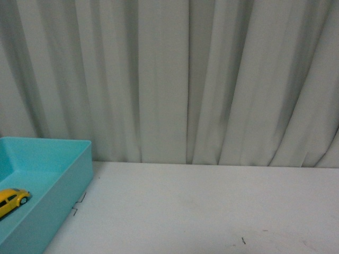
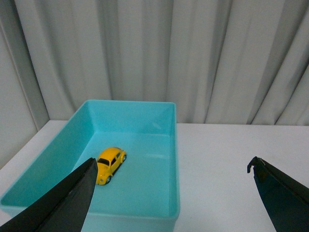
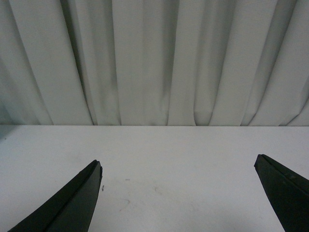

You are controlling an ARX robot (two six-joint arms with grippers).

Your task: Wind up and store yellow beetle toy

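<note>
The yellow beetle toy (image 2: 110, 165) sits on the floor of the turquoise bin (image 2: 130, 104), and from my seat that is the only thing I can see inside the container. On my left wrist feed the car rests on its wheels, nearer the bin's side wall away from the open table, angled so its length runs diagonally across the floor. It touches none of the walls.

Closest to that camera is the left gripper (image 2: 171, 169), its two dark fingers spread wide, one fingertip (image 2: 84, 183) overlapping my view of the bin's floor right beside the car, the other over bare table. Nothing is between them; they hang clear above the bin and the table (image 2: 227, 159) alike.

My right wrist feed shows the right gripper (image 3: 178, 166) with its jaws likewise spread apart and holding nothing, over plain white tabletop with a few faint scuffs.

On the front feed neither arm shows. The bin stands at the left edge of the table (image 1: 201, 206), cut off by the frame, and the toy (image 1: 12, 199) lies inside it against that edge, only partly in view. Small dark marks sit on the table just beside the bin's outer wall (image 1: 66, 196).

Furthest back, a pale pleated curtain (image 1: 185, 79) hangs behind the table in all three feeds.
</note>
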